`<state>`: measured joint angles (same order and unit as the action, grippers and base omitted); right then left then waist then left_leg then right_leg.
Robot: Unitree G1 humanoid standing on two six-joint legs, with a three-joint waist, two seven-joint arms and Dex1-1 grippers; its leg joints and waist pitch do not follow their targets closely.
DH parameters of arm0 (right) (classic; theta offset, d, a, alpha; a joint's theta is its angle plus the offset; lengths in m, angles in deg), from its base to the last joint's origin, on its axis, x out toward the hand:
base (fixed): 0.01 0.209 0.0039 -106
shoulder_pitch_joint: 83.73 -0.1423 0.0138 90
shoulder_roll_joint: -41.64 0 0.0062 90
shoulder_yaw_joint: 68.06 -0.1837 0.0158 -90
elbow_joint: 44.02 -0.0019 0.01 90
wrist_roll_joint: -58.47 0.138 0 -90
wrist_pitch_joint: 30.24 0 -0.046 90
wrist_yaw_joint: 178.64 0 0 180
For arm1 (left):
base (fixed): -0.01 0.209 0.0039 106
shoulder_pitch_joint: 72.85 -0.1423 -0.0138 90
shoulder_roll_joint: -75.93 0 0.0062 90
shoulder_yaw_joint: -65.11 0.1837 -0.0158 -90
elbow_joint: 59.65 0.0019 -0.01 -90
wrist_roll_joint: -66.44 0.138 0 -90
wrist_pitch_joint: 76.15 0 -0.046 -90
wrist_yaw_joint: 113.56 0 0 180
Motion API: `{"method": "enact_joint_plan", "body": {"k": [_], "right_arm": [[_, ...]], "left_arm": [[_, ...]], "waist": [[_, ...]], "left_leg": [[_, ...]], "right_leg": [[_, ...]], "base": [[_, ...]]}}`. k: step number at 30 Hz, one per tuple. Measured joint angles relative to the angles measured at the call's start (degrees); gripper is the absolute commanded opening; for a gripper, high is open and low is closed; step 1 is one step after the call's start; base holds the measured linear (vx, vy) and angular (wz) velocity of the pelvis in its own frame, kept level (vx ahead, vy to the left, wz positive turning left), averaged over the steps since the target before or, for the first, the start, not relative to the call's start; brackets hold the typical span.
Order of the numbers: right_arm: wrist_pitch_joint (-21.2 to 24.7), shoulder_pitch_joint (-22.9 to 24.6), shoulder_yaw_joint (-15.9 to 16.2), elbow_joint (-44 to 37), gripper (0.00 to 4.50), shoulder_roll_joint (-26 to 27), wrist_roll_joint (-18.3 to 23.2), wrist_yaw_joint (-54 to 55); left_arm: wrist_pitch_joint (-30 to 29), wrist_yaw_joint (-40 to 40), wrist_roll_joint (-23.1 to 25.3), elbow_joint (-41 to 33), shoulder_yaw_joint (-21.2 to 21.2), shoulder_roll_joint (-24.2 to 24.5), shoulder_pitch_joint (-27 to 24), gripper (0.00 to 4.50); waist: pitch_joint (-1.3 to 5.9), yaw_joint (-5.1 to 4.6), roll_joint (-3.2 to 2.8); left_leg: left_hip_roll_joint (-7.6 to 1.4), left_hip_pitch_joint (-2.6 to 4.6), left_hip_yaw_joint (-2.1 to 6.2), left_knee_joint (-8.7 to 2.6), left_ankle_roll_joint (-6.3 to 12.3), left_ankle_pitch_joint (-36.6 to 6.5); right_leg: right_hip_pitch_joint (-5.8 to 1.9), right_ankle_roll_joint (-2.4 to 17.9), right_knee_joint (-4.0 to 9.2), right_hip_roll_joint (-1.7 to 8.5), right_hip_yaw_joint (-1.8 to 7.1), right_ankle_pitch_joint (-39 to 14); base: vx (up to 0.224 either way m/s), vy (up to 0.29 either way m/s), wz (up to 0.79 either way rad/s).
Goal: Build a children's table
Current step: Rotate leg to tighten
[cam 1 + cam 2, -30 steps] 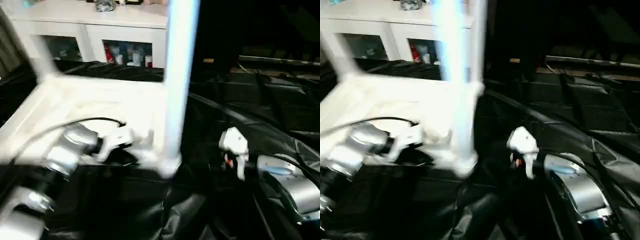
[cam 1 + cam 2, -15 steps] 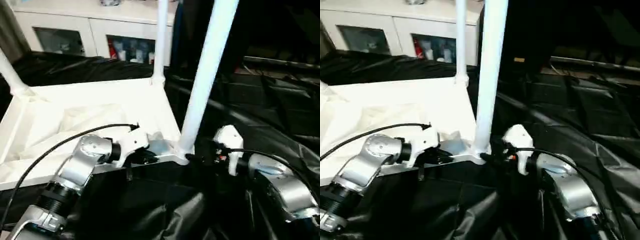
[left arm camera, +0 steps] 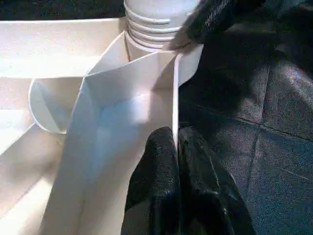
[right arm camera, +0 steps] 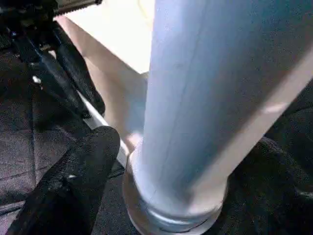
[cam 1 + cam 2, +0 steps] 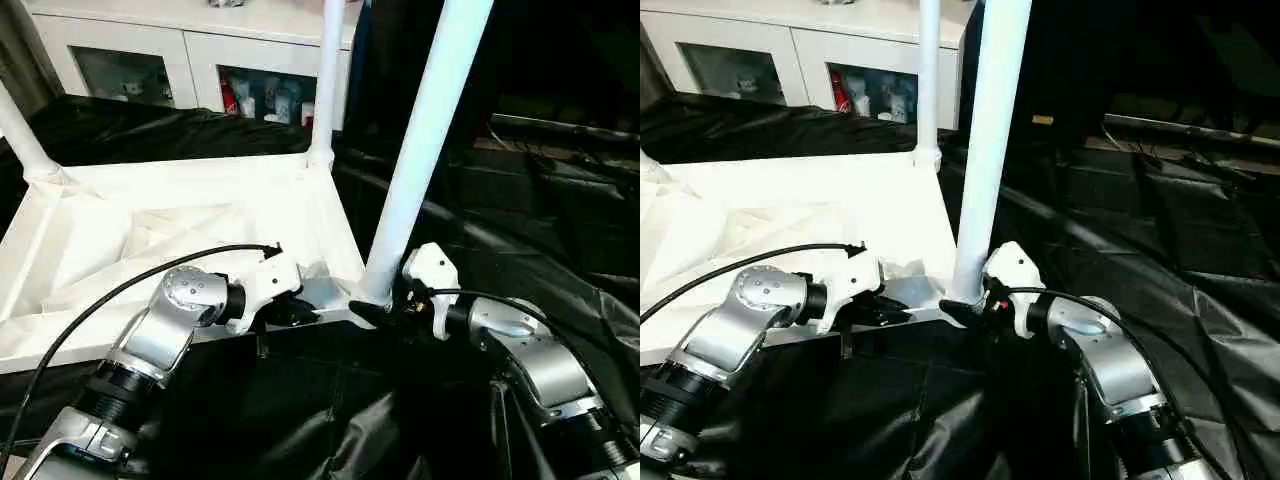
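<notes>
The children's table lies upside down, its white ribbed top (image 5: 150,230) on black sheeting. Three white legs stand upright in corner sockets: the near right leg (image 5: 425,140), the far right leg (image 5: 327,80) and the far left leg (image 5: 20,135). My left gripper (image 5: 300,312) is shut on the top's thin near rim (image 3: 174,83), just left of the near right socket. My right gripper (image 5: 368,312) reaches in from the right, and its black fingers (image 4: 73,186) stand open on either side of the near leg's base (image 4: 176,147), with a gap showing.
A white cabinet with glass doors (image 5: 150,50) stands behind the table. Crumpled black sheeting (image 5: 520,230) covers the ground to the right and in front. A black cable (image 5: 120,285) loops from my left arm over the table top.
The camera has shifted and steadied. My right gripper has come in leftward to the near leg's base and its fingers have spread. The left gripper still holds the rim.
</notes>
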<state>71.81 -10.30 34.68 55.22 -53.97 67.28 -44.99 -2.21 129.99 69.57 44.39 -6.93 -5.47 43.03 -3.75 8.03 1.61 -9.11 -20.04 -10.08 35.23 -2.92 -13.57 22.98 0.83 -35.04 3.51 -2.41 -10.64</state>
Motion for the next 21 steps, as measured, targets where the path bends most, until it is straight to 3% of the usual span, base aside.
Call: {"method": "enact_joint_plan", "body": {"k": [9,19,21], "right_arm": [[-1.5,-1.54,0.17,2.32,2.8,0.52,-0.65,-0.19],[-4.27,-1.75,0.32,4.35,2.62,1.03,-1.23,-0.34],[-5.31,-1.83,-0.86,6.34,2.62,3.29,-1.75,2.5]], "left_arm": [[-0.03,0.07,-0.25,0.01,0.01,0.51,0.16,0.0],[-0.02,-0.12,-0.7,0.42,-0.07,0.77,0.15,0.0],[-0.42,-2.32,-0.47,1.18,-0.54,-0.35,0.27,0.0]], "waist": [[-0.13,-0.11,0.25],[-0.09,-0.1,0.34],[-0.06,-0.19,0.38]], "left_leg": [[0.0,0.05,0.0,-0.26,-0.12,0.07],[0.0,0.06,-0.01,-0.76,-0.33,0.49],[0.0,0.11,-0.01,-0.79,-0.34,0.49]], "right_leg": [[0.01,-0.05,0.03,0.0,-0.01,-0.03],[0.0,-0.25,0.05,-0.01,-0.05,-0.15],[-0.04,-0.28,0.05,-0.02,-0.06,-0.17]], "base": [[0.0,0.0,0.0],[0.0,0.0,0.0],[0.0,0.0,0.0]]}}
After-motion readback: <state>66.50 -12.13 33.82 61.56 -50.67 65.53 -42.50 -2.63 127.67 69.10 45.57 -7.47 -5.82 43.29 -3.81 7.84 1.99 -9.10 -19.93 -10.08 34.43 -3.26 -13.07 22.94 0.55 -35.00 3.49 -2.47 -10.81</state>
